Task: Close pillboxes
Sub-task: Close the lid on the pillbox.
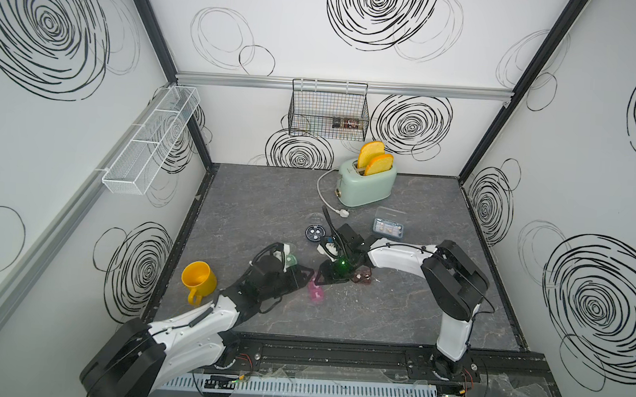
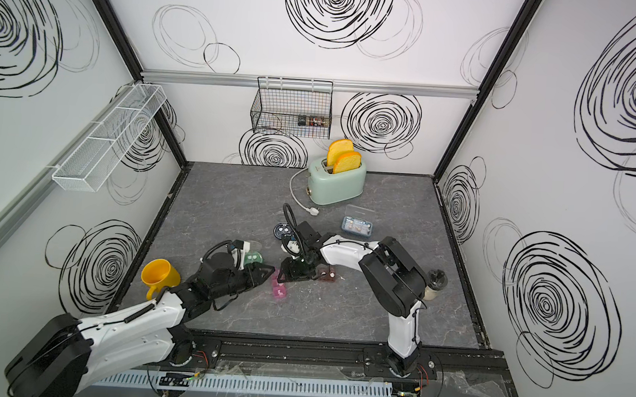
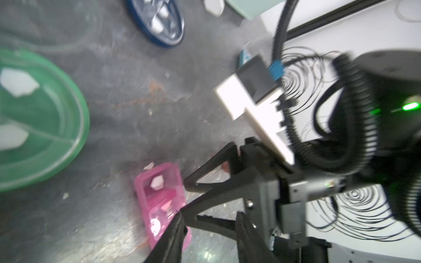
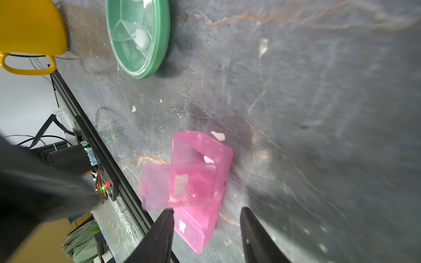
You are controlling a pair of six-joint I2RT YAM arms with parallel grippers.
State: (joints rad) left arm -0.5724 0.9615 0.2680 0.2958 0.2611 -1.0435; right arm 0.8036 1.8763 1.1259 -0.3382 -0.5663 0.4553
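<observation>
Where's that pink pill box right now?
In both top views the pink box lies on the table, front middle, between the green box on the left and the brown box on the right.

A dark grey marbled tabletop [image 1: 396,310] carries a mint-green toaster [image 1: 370,187] at the back and a yellow mug [image 1: 198,280] near its left edge. Also on it are a round navy pillbox [image 1: 314,232], round green pillbox [image 4: 139,36], pink strip pillbox [image 1: 316,293], brown two-cell pillbox [image 1: 362,277] and clear-blue rectangular pillbox [image 1: 387,228].

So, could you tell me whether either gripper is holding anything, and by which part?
Nothing looks held: the left gripper and right gripper both stand open close to the pink translucent plastic pillbox strip, neither clamping it.
</observation>
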